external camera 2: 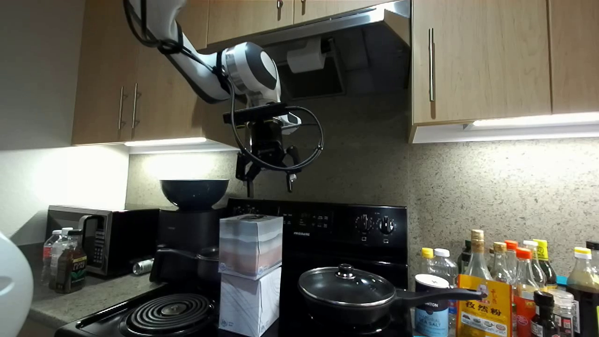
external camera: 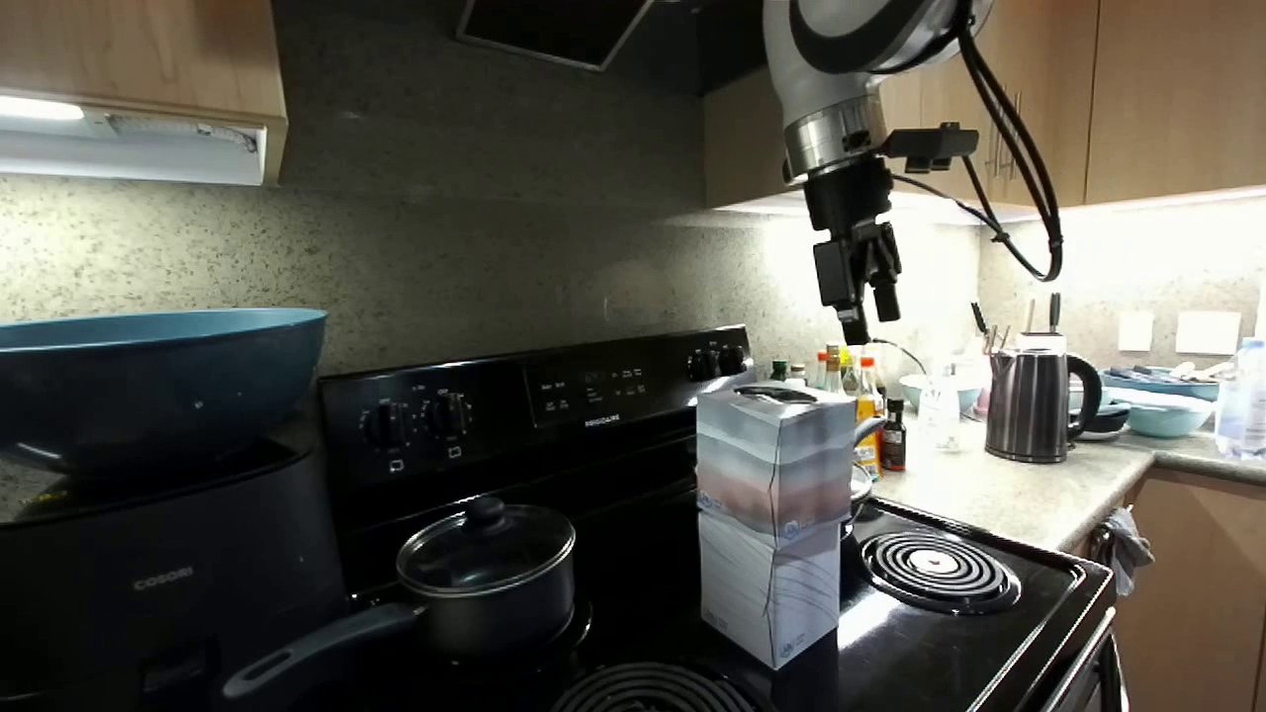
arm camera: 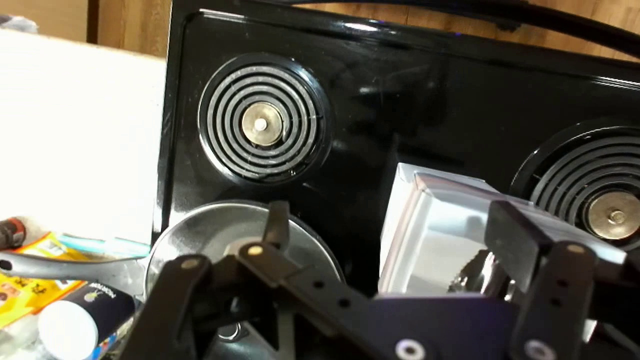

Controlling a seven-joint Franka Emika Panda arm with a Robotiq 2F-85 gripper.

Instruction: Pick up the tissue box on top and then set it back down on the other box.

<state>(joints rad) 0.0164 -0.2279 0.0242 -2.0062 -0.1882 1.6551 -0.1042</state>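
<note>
Black stovetop (arm camera: 380,112); top tissue box (external camera: 742,460): grey-blue bands over dusty pink.

Two tissue boxes (external camera: 757,470) — two lidded pans (external camera 2: 346,299), one kettle (external camera: 1029,407).

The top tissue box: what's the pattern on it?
The top tissue box has wavy side bands of grey-blue, whitish and pink, clearest in an exterior view.

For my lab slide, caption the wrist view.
Open pincer over coil stove: upper tissue box on lower tissue box, lidded frying pan alongside.
</note>
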